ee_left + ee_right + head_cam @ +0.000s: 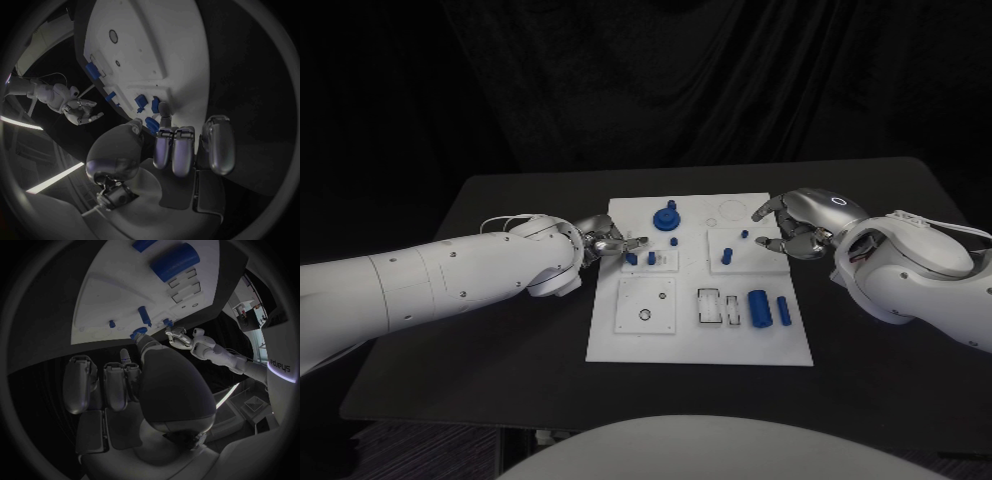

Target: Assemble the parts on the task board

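white task board (625,335): left hand (607,243) fingers apart, right hand (795,228) fingers apart, both holding nothing.

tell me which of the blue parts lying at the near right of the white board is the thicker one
The fat blue cylinder on the white task board, lying left of the thin blue rod and beside the empty rectangular slots.

From my station the bench (502,350) reads as a matt black surface, smooth, with no sheen. Behind it, across the upper part of the frame, hangs a black cloth backdrop (646,80) with soft folds. The task board (711,340) at centre looks like matt white plastic, and the parts (759,308) on it like smooth blue plastic. I see glossy white plastic shells on both arms; the left hand (607,240) and right hand (790,228) look like brushed silver metal.
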You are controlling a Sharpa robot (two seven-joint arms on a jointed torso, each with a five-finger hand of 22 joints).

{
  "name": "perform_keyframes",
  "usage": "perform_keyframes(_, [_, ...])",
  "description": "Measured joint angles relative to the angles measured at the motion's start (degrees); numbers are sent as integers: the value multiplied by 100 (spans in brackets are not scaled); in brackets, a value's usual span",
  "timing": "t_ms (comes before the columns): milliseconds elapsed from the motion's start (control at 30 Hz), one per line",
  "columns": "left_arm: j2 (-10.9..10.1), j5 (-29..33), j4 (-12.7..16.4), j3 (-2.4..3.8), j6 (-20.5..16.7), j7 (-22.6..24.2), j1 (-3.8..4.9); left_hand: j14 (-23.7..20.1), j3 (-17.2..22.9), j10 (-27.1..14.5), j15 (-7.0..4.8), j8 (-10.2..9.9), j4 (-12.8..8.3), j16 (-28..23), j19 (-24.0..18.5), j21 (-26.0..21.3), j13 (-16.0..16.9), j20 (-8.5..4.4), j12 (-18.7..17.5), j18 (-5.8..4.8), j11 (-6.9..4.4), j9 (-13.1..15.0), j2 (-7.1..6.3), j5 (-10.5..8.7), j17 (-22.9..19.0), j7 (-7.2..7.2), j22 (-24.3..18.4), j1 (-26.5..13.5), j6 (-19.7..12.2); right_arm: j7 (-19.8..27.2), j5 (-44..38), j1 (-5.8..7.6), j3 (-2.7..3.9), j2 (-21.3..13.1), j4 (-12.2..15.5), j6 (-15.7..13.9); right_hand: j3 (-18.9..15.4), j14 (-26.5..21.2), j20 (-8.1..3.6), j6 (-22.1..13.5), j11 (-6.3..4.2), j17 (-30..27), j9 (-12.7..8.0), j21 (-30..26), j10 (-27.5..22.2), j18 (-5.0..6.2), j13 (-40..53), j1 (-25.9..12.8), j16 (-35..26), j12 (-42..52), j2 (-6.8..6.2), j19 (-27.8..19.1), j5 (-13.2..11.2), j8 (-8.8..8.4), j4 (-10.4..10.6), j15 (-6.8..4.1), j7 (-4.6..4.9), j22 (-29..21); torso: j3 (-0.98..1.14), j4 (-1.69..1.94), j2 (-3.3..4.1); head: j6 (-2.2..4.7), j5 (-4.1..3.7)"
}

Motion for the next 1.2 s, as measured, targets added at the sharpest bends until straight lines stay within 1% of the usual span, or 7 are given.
perform_keyframes(133, [2,0,-4,-6,-10,36,-6,0,-34,0,0,32,2,0,0,0,0,0,0,0,0,0,39,0,0,-20,0,39,20,-8,0,0,0,0,0,6,15,0,0,40,0,0,-6,-21,0,0,0,0,0,0,0,0,37,0,16,0,-1,0,0,-1,0,0,3])
perform_keyframes(400, [0,2,4,-12,-23,127,-19,0,-93,0,0,191,-2,0,0,0,0,0,0,0,0,-1,181,170,0,-61,0,181,61,-20,1,-1,0,-2,1,14,31,0,0,40,21,0,-13,-21,-21,0,4,0,-23,-23,0,0,37,0,31,0,-1,0,0,-1,1,0,-1])
perform_keyframes(667, [-4,3,6,-17,-53,185,-27,0,-131,22,0,303,5,0,0,25,0,0,0,0,-22,-1,261,291,0,-82,0,261,123,-27,1,-1,0,-4,3,20,31,0,0,40,21,0,-18,-21,-21,0,4,-1,-23,-23,0,0,64,0,31,0,-1,0,0,-1,1,0,4])
perform_keyframes(867, [-8,3,9,-20,-79,192,-31,-21,-148,6,-22,322,-10,0,0,52,0,0,0,0,-37,-1,296,349,0,-103,0,296,144,-31,1,-2,0,-11,8,23,47,0,0,40,21,0,-18,-21,-21,0,3,-1,-23,-23,0,0,64,0,47,0,0,0,0,2,2,0,-4])
perform_keyframes(1000, [-9,4,10,-24,-119,200,-35,-1,-162,6,-42,342,4,0,0,52,0,0,0,0,-37,-2,277,378,0,-112,0,315,153,-34,2,-2,0,-16,10,26,47,0,0,40,21,0,-18,-21,-21,0,3,-1,-23,-23,0,0,103,0,48,0,-1,0,1,3,4,0,-8])
perform_keyframes(1100, [-18,4,18,-25,-179,226,-36,-1,-186,8,-42,342,-20,0,16,75,0,-16,0,0,-39,-2,256,459,0,-112,0,417,152,-35,2,-2,0,-21,15,26,47,0,0,40,21,0,-18,-21,-21,0,3,-1,-23,-23,-1,0,104,0,47,0,0,0,0,3,4,0,1])
perform_keyframes(1200, [-61,-29,69,-25,-313,318,-37,-1,-225,10,-42,397,-26,0,1,119,0,-43,0,1,-76,-2,220,649,0,-114,0,672,151,-35,2,-2,0,-34,25,25,47,0,0,40,42,0,-25,-43,-42,0,3,-1,-23,-23,-1,0,104,0,48,0,-1,0,0,1,4,0,-9])
